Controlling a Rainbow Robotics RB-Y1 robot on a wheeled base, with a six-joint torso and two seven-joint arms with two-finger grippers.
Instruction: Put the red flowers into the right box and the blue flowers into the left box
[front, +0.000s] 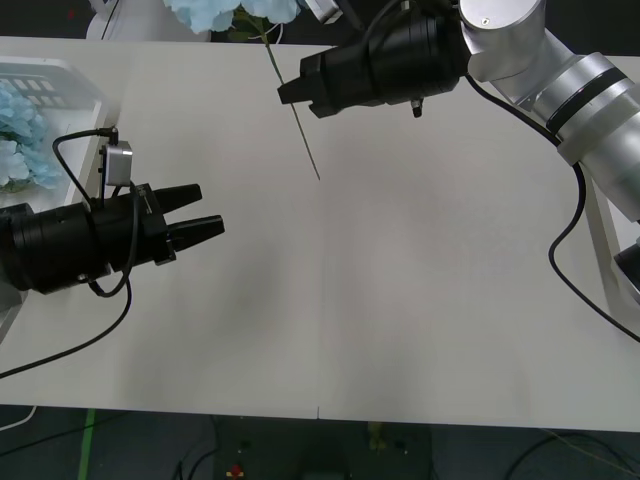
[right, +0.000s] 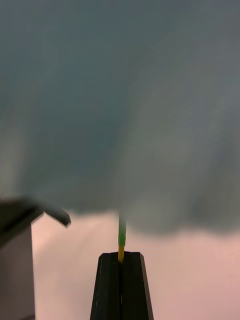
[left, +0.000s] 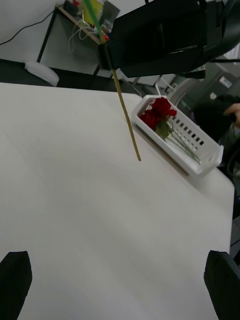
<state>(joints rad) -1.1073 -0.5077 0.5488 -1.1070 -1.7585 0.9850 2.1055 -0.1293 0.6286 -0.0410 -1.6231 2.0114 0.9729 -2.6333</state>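
So the right gripper (front: 286, 93) is up over the far side of the bench (front: 400, 300), jaws clenched on the thin stem of a blue flower (front: 225, 12). In the front view the pale bloom sits at the far edge and the stem runs down toward the bench, tip hanging free above it. The right wrist view is mostly blur, probably petals. The left wrist view catches the right box (left: 200, 145) with red flowers (left: 157, 112) lying inside. The left box (front: 75, 85) holds more blue ones. The left gripper (front: 210, 210) hovers near that box, jaws released.
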